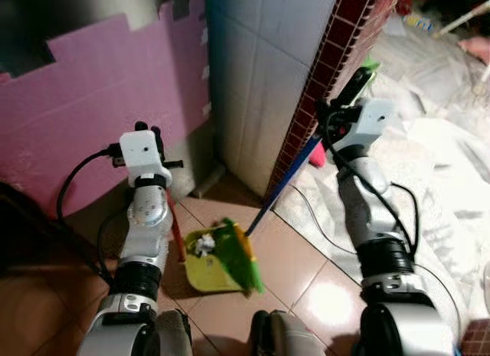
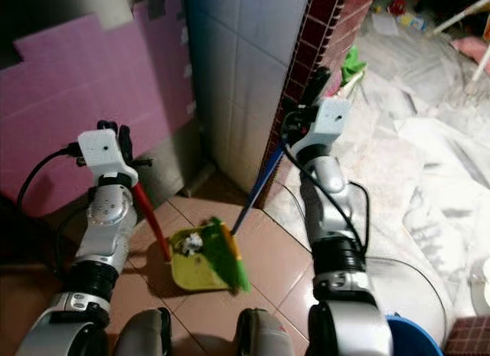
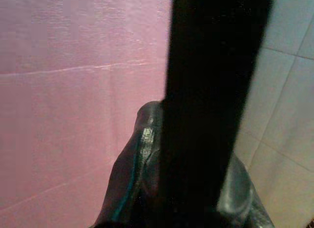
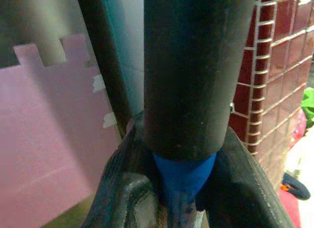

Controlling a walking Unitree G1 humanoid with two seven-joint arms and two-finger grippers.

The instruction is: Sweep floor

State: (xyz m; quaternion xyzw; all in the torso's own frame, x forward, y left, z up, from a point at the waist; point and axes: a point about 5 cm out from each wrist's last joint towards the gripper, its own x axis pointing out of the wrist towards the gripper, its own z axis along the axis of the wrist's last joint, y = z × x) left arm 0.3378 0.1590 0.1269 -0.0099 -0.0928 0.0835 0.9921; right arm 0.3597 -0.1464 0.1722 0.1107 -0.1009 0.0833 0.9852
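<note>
A yellow-green dustpan [image 1: 200,273] lies on the brown tiled floor just ahead of my feet, with a white crumpled scrap [image 1: 204,243] in it. Its red handle [image 1: 176,235] rises to my left gripper [image 1: 149,138], which is shut on the handle's dark top [image 3: 206,90]. The broom's green bristles [image 1: 243,258] rest on the pan's right side. The blue broom handle [image 1: 287,180] slants up to the right, and my right gripper [image 1: 348,92] is shut on it near the top. In the right wrist view the blue and black shaft [image 4: 184,174] sits between the fingers [image 4: 122,189].
A pink foam board [image 1: 99,88] leans at the left. A white tiled wall [image 1: 260,73] with a dark red tiled corner [image 1: 325,65] stands straight ahead. Crumpled white sheeting [image 1: 436,142] covers the floor to the right. A blue bucket rim [image 2: 413,342] shows by my right foot.
</note>
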